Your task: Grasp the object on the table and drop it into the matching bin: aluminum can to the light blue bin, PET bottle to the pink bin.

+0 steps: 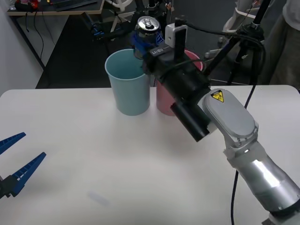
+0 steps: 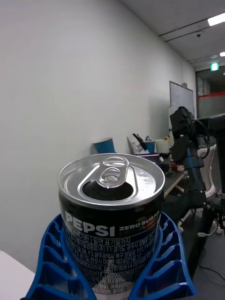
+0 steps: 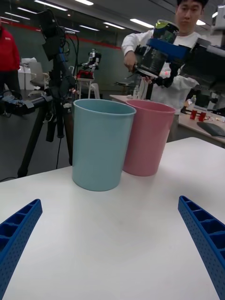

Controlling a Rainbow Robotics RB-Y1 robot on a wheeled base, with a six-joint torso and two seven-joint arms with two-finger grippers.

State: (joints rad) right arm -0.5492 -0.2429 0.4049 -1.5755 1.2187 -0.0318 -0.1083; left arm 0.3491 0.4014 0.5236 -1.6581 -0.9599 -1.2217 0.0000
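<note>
My right gripper [image 1: 143, 41] is shut on the aluminum can [image 1: 147, 27], a dark Pepsi can with a shiny silver top and pull tab, held upright in the air. It hangs above the far rim of the light blue bin [image 1: 128, 83], near where that bin meets the pink bin [image 1: 165, 99]. Blue ribbed fingers [image 2: 164, 262] clasp the can [image 2: 111, 215] on both sides. From the left wrist I see the can [image 3: 159, 44] high above the pink bin [image 3: 146, 137] and light blue bin [image 3: 101, 143]. My left gripper [image 1: 13, 161] rests open well above the table [image 1: 117, 168] at the left.
The two bins stand side by side at the table's far edge, touching. My right arm [image 1: 225, 122] stretches diagonally across the right half of the table. Beyond the far edge are a tripod [image 1: 243, 42], cables and a dark floor.
</note>
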